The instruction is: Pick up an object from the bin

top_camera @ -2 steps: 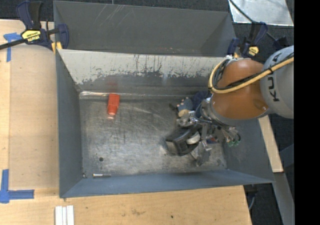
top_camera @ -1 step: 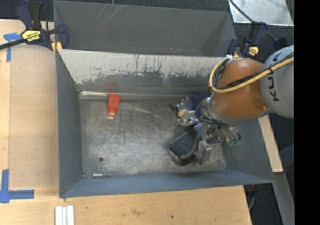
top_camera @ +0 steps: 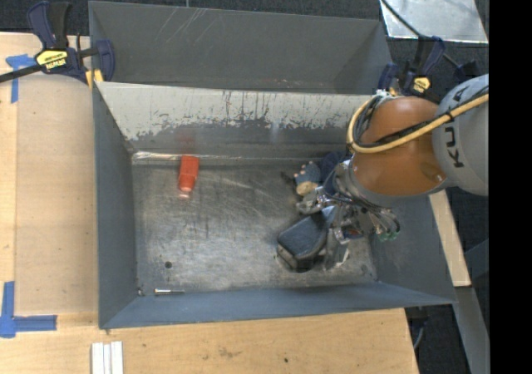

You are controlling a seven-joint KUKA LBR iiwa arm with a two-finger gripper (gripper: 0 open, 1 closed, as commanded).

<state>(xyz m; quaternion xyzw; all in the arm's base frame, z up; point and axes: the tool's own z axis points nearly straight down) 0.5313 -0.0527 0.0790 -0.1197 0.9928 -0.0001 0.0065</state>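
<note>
Just beside the claw point(top_camera: 339, 235) lies a dark block point(top_camera: 301, 241); beyond it, a small heap point(top_camera: 312, 183); well apart, a red tube point(top_camera: 188, 174); whether the claw is clenched, I cannot tell

Dull grey over the bin point(top_camera: 241, 52), paler and scuffed on the floor, with whitish scraped patches on the back wall. Orange-red on the small cylinder point(top_camera: 188, 173) at back left, fading to a lighter orange at its lower end. Dark navy, nearly black, on the flat block point(top_camera: 299, 239) at front right. Blue and tan mixed in the little heap point(top_camera: 309, 179) just behind it. Glossy orange-brown on the wrist cover point(top_camera: 399, 156) — looped by a yellow cable point(top_camera: 359, 115). Pale grey on the arm point(top_camera: 465, 127), lettered in black.
</note>
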